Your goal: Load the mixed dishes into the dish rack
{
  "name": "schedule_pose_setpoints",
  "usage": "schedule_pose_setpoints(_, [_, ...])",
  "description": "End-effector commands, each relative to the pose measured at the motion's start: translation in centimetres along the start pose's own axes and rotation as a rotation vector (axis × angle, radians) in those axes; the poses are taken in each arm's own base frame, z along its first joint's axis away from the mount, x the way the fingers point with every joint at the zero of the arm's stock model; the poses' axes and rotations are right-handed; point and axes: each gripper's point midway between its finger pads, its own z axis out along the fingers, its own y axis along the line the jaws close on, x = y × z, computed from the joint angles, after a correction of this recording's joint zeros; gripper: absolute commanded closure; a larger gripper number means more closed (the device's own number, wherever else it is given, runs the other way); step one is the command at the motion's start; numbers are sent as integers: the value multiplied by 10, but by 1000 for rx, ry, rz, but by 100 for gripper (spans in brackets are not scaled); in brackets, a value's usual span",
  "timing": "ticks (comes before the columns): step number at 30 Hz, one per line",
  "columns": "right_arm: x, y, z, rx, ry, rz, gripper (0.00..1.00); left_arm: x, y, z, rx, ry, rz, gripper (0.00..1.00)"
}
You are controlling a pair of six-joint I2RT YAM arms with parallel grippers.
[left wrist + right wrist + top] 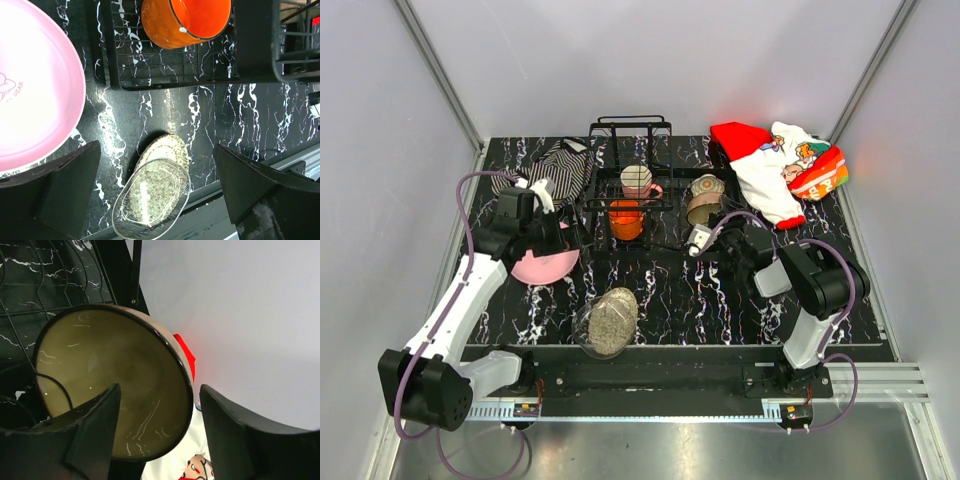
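The black wire dish rack stands at the back centre, with the cream-pink mug and the orange cup inside it. At its right side the brownish bowl sits tilted, the floral cup just behind it. My right gripper is open and straddles the bowl's rim, one finger inside and one outside with a gap; a rack wire crosses the bowl. My left gripper hangs wide open and holds nothing, next to the pink plate. The tan-gold patterned plate lies near the front edge.
A striped black-white cloth lies left of the rack. A red-white printed cloth is at the back right. In the left wrist view the pink plate, the patterned plate, the orange cup and the rack lie below the open gripper.
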Motion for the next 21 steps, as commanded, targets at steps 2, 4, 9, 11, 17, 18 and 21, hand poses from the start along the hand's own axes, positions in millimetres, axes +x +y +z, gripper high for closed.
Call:
schedule_pose_setpoints(2, [-34,-67,-5,238,-119,60,19,-9,-10,-7,51,-49,23,1])
schedule_pose_setpoints(4, [-40,-75,-6,256,-138,74,3,-8,-10,-9,52,-51,23,1])
schedule_pose_setpoints(9, [-46,-88,-12,289,-154,109,0,-9,-14,-14,64,-62,21,1])
schedule_pose_setpoints(11, [-51,-99,-16,316,-169,144,0,-10,-15,-17,66,-70,20,1])
schedule_pose_setpoints(17, [-59,-135,-35,430,-193,313,0,-10,-21,-28,83,-84,20,1])
schedule_pose_setpoints(18, [-60,-136,-38,437,-200,349,0,-11,-23,-30,90,-91,18,1])
schedule_pose_setpoints(21, [-72,-141,-51,447,-262,493,0,-9,-26,-34,103,-95,10,1])
